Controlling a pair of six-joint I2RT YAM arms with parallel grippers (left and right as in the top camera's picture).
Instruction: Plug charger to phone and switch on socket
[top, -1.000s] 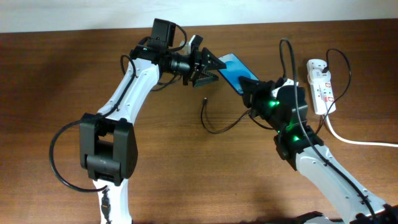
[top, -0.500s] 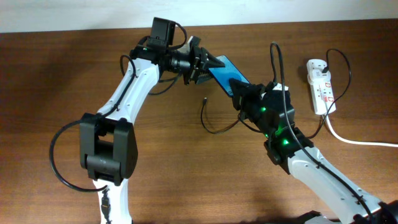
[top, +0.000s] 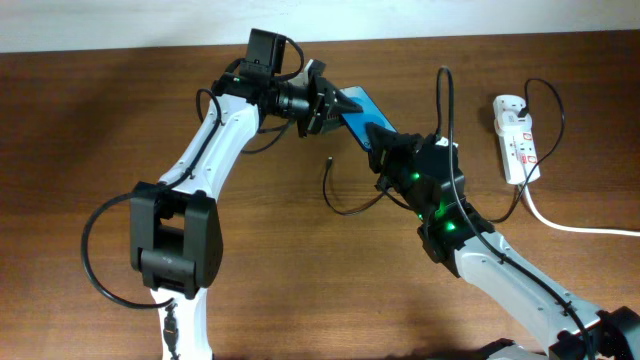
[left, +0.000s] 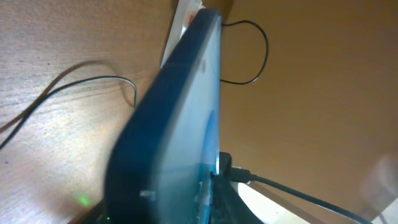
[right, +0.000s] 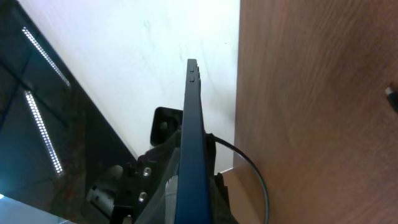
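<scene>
The phone (top: 358, 108), blue screen and black frame, is held off the table by my right gripper. My left gripper (top: 335, 104) is closing on its far-left end and my right gripper (top: 386, 146) grips its near-right end. It fills the left wrist view (left: 180, 112) edge-on between the left jaws (left: 186, 208). It also stands edge-on in the right wrist view (right: 191, 124) between the right jaws (right: 196, 202). The charger's small black plug (top: 327, 160) lies free on the table below the phone, and its thin cable loops under my right arm. The white socket (top: 518, 135) lies at the far right.
The socket's thick white cord (top: 575, 226) runs off the right edge. A thin black cable arcs over the socket (top: 545, 100). The wall edge runs along the table's far side. My left arm's base (top: 175, 240) stands at the front left.
My right gripper has carried the phone to the left, up to my left gripper, which now has the phone's far end between its jaws. The plug and the socket have not moved.
</scene>
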